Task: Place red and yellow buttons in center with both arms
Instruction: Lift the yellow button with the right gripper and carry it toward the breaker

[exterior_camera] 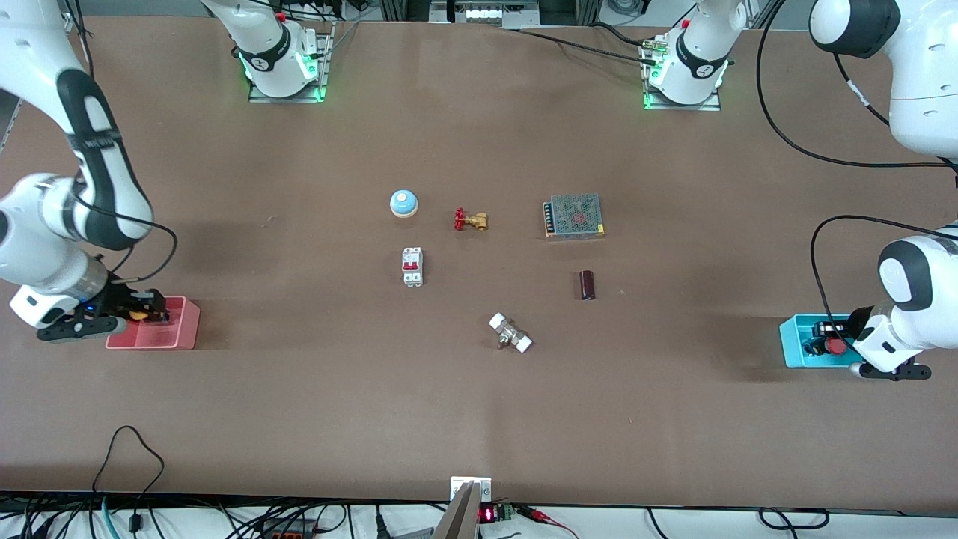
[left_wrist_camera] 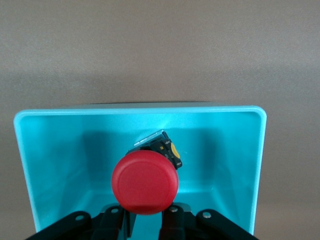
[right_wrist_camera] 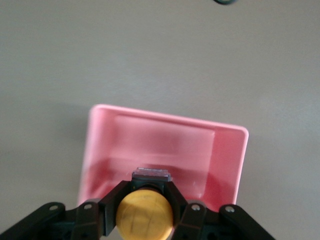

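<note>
My right gripper (exterior_camera: 146, 308) is over the pink bin (exterior_camera: 161, 340) at the right arm's end of the table. It is shut on the yellow button (exterior_camera: 137, 315). In the right wrist view the fingers (right_wrist_camera: 116, 200) clasp the black body under the orange-yellow cap (right_wrist_camera: 145, 216), above the pink bin (right_wrist_camera: 165, 145). My left gripper (exterior_camera: 832, 338) is down in the light blue bin (exterior_camera: 793, 352) at the left arm's end, part open around the red button (exterior_camera: 836, 346). In the left wrist view the red cap (left_wrist_camera: 145, 182) covers the fingertips (left_wrist_camera: 172, 222) inside the blue bin (left_wrist_camera: 50, 165).
In the middle of the brown table lie a blue-and-white bell (exterior_camera: 403, 203), a brass valve with red handle (exterior_camera: 471, 220), a mesh power supply (exterior_camera: 574, 215), a white circuit breaker (exterior_camera: 412, 266), a dark cylinder (exterior_camera: 587, 285) and a white-ended fitting (exterior_camera: 510, 333).
</note>
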Controlling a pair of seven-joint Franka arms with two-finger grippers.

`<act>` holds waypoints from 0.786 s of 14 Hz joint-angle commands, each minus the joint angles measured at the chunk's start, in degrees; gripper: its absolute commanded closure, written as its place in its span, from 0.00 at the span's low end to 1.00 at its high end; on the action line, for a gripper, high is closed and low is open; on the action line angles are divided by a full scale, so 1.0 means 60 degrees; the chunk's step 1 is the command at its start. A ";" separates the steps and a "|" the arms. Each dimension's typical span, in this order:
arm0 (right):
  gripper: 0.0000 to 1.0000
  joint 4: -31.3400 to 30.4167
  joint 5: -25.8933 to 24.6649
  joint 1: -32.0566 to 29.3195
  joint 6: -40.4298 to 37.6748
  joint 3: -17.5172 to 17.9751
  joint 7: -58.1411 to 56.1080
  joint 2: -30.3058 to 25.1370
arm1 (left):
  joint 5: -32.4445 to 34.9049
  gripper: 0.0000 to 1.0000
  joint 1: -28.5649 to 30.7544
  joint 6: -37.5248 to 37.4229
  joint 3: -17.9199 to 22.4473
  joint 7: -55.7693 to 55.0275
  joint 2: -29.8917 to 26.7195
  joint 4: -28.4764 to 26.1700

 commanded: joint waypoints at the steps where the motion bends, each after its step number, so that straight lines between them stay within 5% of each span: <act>1: 0.74 0.0100 0.0412 -0.0188 -0.2435 0.0664 0.0220 -0.1721 | 0.0241 0.74 -0.0015 -0.0041 0.0007 0.0085 0.0038 0.0159; 4: 0.73 -0.0205 0.0517 -0.0086 -0.3291 0.1527 0.1858 -0.2237 | 0.0241 0.73 -0.0015 -0.0041 0.0007 0.0085 0.0038 0.0159; 7: 0.74 -0.1258 0.0473 0.0410 -0.1834 0.2217 0.3499 -0.2209 | 0.0197 0.66 0.0000 -0.0041 0.0007 0.0099 0.0023 0.0173; 11: 0.74 -0.2126 0.0341 0.1729 -0.0086 0.2306 0.5199 -0.1609 | 0.0182 0.62 0.0044 0.0221 -0.0022 0.0114 0.0023 0.0203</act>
